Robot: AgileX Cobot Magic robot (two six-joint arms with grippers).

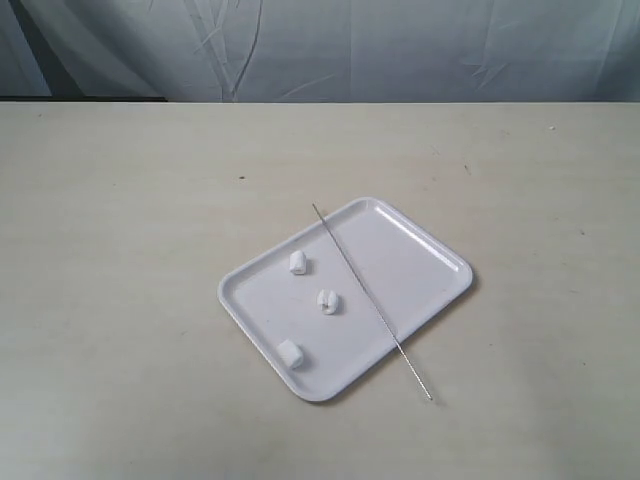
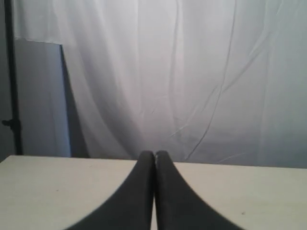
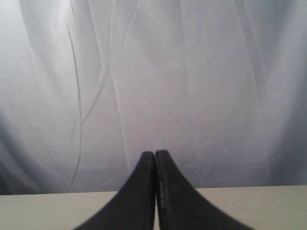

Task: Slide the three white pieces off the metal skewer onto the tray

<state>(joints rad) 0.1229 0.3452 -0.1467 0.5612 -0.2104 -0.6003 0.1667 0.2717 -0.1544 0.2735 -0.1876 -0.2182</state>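
On the tabletop [image 1: 120, 300] sits a white tray [image 1: 410, 265], turned at a slant, w/ a white cloth [image 1: 350, 50] hanging behind the far edge. A few tiny dark specks dot the tabletop around it. Seen from the left wrist, a dark pole [image 2: 10, 76] & a grey panel [image 2: 41, 96] stand off to one side by the cloth.

Three white pieces lie on the tray, all off the skewer [image 1: 370, 300] & all on its left side in the exterior view: one near the far rim [image 1: 298, 262], one in the middle [image 1: 327, 299], one near the close rim [image 1: 291, 352]. None touches another. The middle one is nearest the skewer but apart from it.

Left fingers [image 2: 139, 191] are pressed tight together, tips touching, w/ nothing between them. They hang above the tabletop & face the cloth. Right fingers [image 3: 139, 191] are the same: pressed together, pinching nothing, facing the cloth.

The skewer lies flat & straight across the tray. Its long line runs slantwise, from far-left to near-right in the exterior view. The far end pokes out a little past the tray's far-left rim. The near end pokes out past the near-right rim, over the bare tabletop. Can't tell which end is the sharp one.
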